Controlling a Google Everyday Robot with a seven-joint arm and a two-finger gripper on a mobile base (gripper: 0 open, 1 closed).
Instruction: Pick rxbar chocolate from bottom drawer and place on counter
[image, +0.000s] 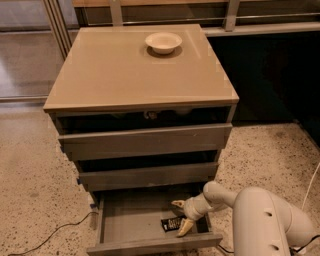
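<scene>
The bottom drawer is pulled open and shows its grey floor. The rxbar chocolate, a black bar with white lettering, lies flat at the drawer's right front. My gripper reaches into the drawer from the right, just above and to the right of the bar. Its two pale fingers are spread, one at the back and one at the front, beside the bar's right end. The bar lies on the floor, not held. The tan counter is the cabinet's top.
A cream bowl stands at the back of the counter. Two upper drawers are slightly ajar above the open one. My white arm fills the lower right. A cable lies on the speckled floor at the left.
</scene>
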